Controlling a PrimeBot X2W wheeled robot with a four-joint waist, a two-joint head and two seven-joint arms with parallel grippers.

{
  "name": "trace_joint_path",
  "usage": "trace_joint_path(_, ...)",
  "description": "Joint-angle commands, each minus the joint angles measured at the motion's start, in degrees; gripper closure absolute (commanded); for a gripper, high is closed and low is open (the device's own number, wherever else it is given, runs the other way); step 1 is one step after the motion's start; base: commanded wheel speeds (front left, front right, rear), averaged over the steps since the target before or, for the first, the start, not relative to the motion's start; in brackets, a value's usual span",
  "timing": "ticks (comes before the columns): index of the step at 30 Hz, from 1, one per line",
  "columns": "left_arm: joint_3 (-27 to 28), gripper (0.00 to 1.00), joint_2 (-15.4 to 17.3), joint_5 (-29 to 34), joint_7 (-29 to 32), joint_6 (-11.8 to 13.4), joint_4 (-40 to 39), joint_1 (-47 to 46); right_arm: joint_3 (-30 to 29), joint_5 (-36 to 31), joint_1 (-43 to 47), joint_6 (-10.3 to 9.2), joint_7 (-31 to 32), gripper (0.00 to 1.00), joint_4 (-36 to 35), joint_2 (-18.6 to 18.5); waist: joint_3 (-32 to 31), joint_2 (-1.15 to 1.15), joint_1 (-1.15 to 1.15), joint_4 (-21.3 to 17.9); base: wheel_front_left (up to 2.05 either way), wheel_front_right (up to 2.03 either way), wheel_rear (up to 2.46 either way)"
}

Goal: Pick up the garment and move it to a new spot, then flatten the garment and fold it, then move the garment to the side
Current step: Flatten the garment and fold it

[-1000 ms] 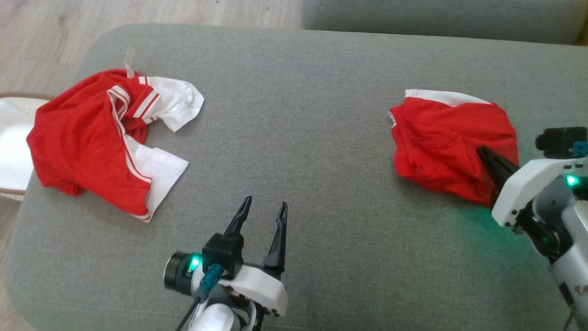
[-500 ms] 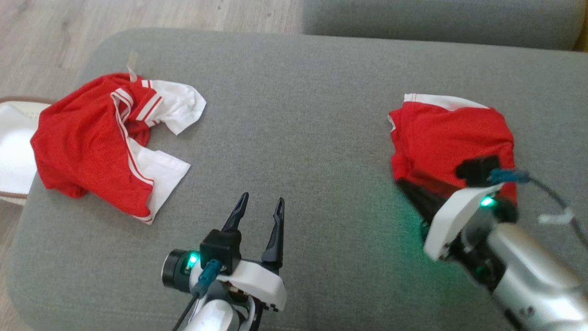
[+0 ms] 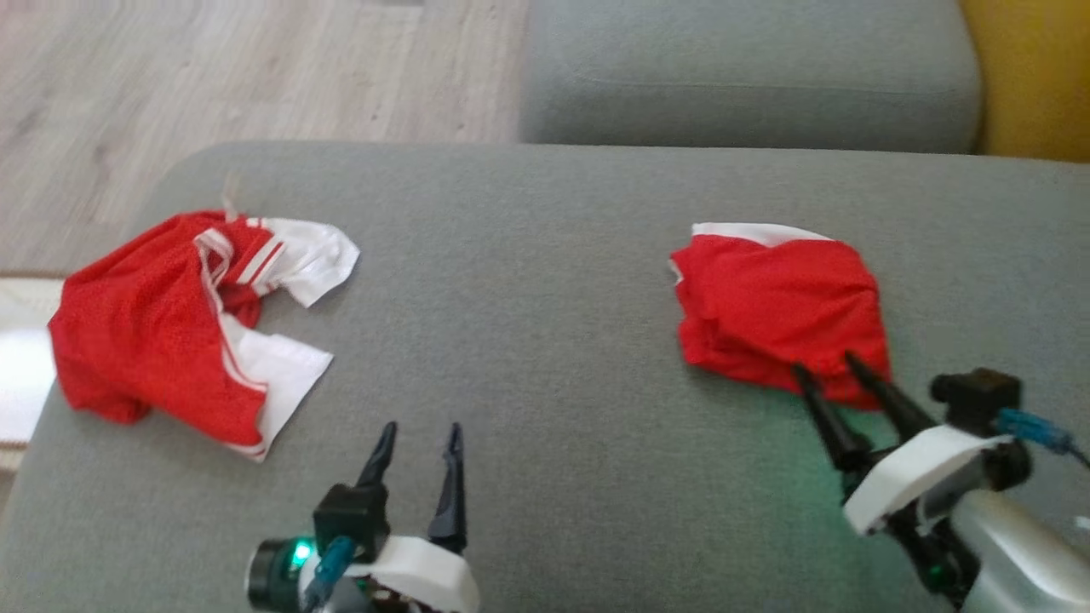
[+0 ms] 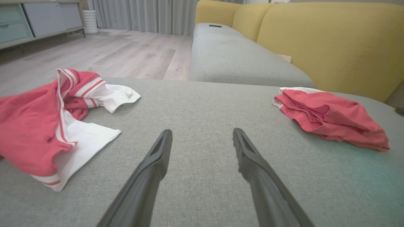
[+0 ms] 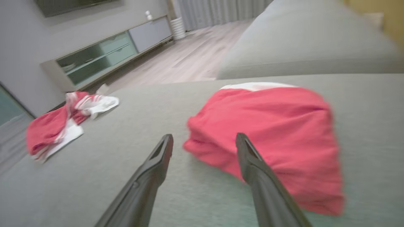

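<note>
A folded red garment with a white edge lies at the right of the grey cushion; it also shows as the folded garment and the folded garment. My right gripper is open just at its near edge, holding nothing; in the right wrist view the gripper has its fingers spread over the near left corner. A second, crumpled red and white garment lies at the left, also the crumpled garment. My left gripper stands open over bare cushion at the front, the gripper empty.
Behind the cushion is another grey seat and a yellow sofa back. Wooden floor lies beyond the left edge, with a white item beside the cushion. A low cabinet stands along the far wall.
My right gripper has opened and drawn back off the folded garment, which stays on the cushion. The head camera has tilted, shifting the whole scene down.
</note>
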Motion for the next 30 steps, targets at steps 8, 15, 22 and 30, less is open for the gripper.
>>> trace_joint_path(8, 6.38, 0.0, 0.17, 3.25, -0.71, -1.3, -3.51, 2.49, -18.22, -12.2, 5.65, -0.05, -3.07, 0.0, -0.17, 2.29, -3.66, 0.0, 0.0, -3.43, 0.0, 0.0, 0.0)
trace_joint_path(15, 9.69, 0.0, 0.03, 4.71, -0.71, -1.32, -5.84, 5.63, -31.01, -24.0, 16.28, -0.05, -3.1, 0.0, -8.63, 9.29, -5.61, 0.0, 0.0, -4.53, 0.0, 0.0, 0.0)
trace_joint_path(22, 12.41, 0.0, -0.08, 5.83, -0.71, -1.55, -7.78, 9.79, -33.68, -30.17, 23.04, -0.05, -3.11, 0.0, -13.57, 14.72, -7.35, 0.0, 0.0, -5.06, 0.0, 0.0, 0.0)
trace_joint_path(30, 14.03, 0.0, -0.25, 6.92, -0.71, -3.22, -8.24, 12.08, -32.81, -33.73, 25.67, -0.05, -3.11, 0.0, -15.04, 17.12, -8.5, 0.0, 0.0, -4.85, 0.0, 0.0, 0.0)
